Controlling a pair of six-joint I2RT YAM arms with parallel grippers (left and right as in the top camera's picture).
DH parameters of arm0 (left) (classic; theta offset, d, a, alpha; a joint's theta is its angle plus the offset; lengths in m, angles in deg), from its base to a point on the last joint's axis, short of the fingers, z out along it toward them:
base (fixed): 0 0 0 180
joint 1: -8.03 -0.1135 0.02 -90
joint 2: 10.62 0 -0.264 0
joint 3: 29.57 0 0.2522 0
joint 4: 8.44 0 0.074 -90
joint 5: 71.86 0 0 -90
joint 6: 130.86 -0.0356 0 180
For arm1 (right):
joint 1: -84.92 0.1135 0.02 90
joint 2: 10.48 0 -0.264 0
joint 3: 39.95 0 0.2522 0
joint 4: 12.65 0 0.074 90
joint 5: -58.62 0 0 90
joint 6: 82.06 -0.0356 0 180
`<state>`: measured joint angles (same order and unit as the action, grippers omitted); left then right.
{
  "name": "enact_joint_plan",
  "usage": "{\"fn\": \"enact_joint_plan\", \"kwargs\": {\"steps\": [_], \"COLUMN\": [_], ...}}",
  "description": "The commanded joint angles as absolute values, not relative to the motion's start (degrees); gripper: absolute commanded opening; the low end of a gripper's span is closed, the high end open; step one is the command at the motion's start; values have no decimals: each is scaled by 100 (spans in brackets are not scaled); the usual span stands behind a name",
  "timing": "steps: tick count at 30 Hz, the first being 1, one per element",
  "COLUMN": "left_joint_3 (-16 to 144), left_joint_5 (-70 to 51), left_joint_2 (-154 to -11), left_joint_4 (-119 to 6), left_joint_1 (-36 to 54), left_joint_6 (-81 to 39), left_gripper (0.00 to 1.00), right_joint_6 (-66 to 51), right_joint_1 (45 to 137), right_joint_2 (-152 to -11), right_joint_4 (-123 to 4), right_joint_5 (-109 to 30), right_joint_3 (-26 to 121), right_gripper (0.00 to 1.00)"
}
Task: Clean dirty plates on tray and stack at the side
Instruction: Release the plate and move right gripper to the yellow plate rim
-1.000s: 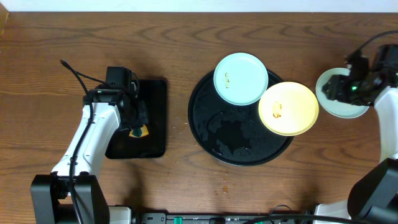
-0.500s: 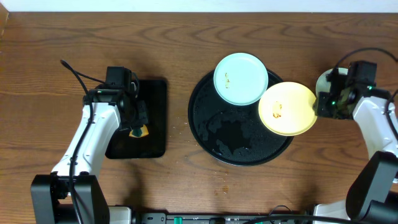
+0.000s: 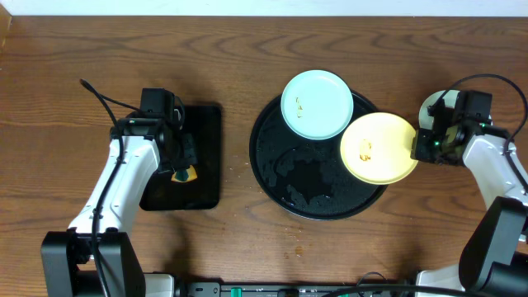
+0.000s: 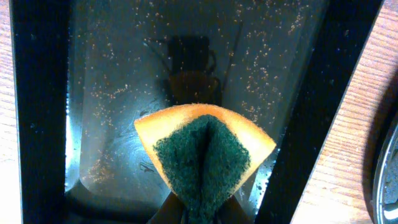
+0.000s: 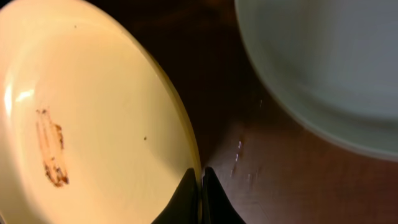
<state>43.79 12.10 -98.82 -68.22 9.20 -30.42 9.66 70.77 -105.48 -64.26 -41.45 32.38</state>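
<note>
The right gripper's fingers point(image 5: 185, 198) were pinched together on the near rim of the yellow plate point(image 5: 93, 124), the thin edge caught between the two tips. Seen from overhead, the right gripper point(image 3: 424, 147) sat at that plate's right edge. The yellow plate point(image 3: 378, 147) lay half over the right rim of the round black tray point(image 3: 272, 169), its outer part hanging out past the rim above the table point(image 3: 231, 66). One brown smear point(image 5: 50, 149) marked its face.

There were three plates in all, two pale blue and one yellow. The first pale blue plate point(image 3: 317, 104) rested on the tray's far rim, carrying a few orange specks, its lower right edge meeting the yellow one; whether they touched or overlapped could not be told. The second pale blue plate point(image 3: 430, 106) lay off the tray on the table to the right, partly covered by the right arm, and showed no specks in the right wrist view point(image 5: 323, 62).

The left gripper point(image 3: 180, 158) was clenched on a single sponge point(image 4: 205, 152), orange with a green scouring face, folded into a wedge. It hung over the rectangular black tray point(image 3: 206, 165), the second of two trays, whose wet floor was dotted with small crumbs.
</note>
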Motion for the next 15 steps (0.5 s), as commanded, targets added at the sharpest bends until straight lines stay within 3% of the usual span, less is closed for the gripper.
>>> {"fn": "enact_joint_plan", "kwargs": {"steps": [1, 8, 15], "left_joint_3": [4348, 4348, 4348], "left_joint_5": [1173, 1173, 1173], "left_joint_2": [-9900, -9900, -9900], "left_joint_4": [-6820, -6813, -6798], "left_joint_1": [907, 907, 907], "left_joint_6": [-3121, -3121, -3121], "left_gripper": [8, 8, 8], "right_joint_6": [605, 61, -520], "right_joint_1": [7108, 7232, 8047], "right_joint_2": [-10320, -9824, -9813], "right_joint_4": [-6839, -7862, -8080], "right_joint_5": [-4243, -5028, -5004], "right_joint_3": [3585, 3660, 3266], "right_gripper": [1, 1, 1]}}
